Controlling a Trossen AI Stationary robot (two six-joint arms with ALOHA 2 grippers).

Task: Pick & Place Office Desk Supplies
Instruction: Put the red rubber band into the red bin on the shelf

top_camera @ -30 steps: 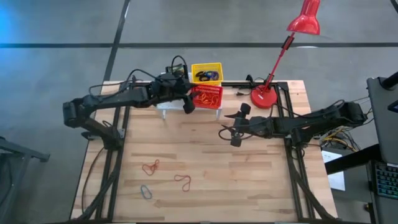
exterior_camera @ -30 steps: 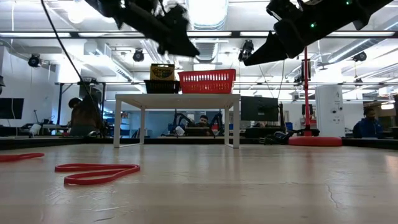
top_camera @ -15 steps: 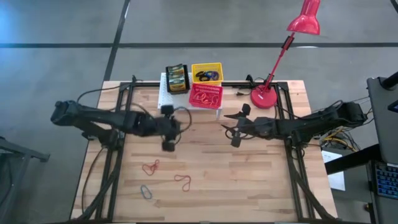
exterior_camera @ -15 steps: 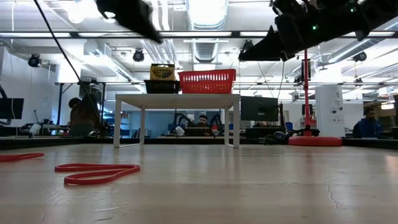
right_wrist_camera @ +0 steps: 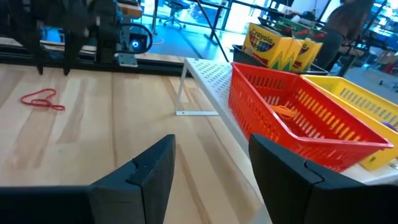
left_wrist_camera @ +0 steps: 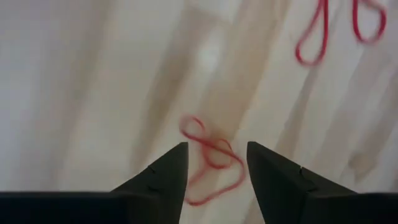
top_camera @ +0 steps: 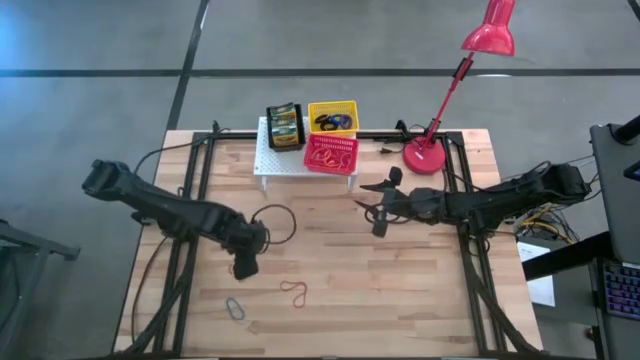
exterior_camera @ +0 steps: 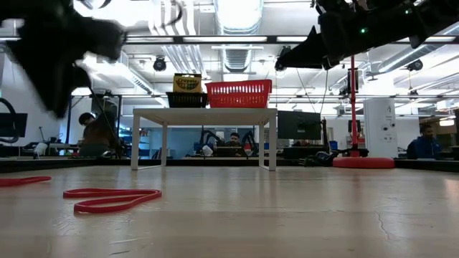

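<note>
- high view: left gripper [top_camera: 245,266] is out over the near-left part of the table [top_camera: 400,290], covering the spot where one red loop would lie. a second red loop [top_camera: 293,291] lies just beside it toward the right and nearer the front edge, and a blue loop [top_camera: 235,309] lies nearer the front edge. right gripper [top_camera: 377,212] hangs mid-table, right of centre, well apart from all three. the left arm is plainly the nearer one.
- high view, far edge: white rack [top_camera: 268,160] carries the crayon box [top_camera: 284,126] and the red basket [top_camera: 331,154], with the yellow basket [top_camera: 332,117] behind.
- low view: a red loop [exterior_camera: 111,199] lies flat on the wood at front left, long axis running across the picture; the left arm is a dark shape up at the left, off the table.
- left wrist view: fingers [left_wrist_camera: 163,174] stand apart with nothing between them, and a twisted red loop [left_wrist_camera: 210,159] sits right in the gap ahead of the tips, lying roughly along the reach. i'd call the next move a straight descent onto it; the loop is thin and flat, so a miss is easy.
- right wrist view: the right fingers [right_wrist_camera: 152,167] stand wide and empty, pointing toward the red basket on the rack.
</note>
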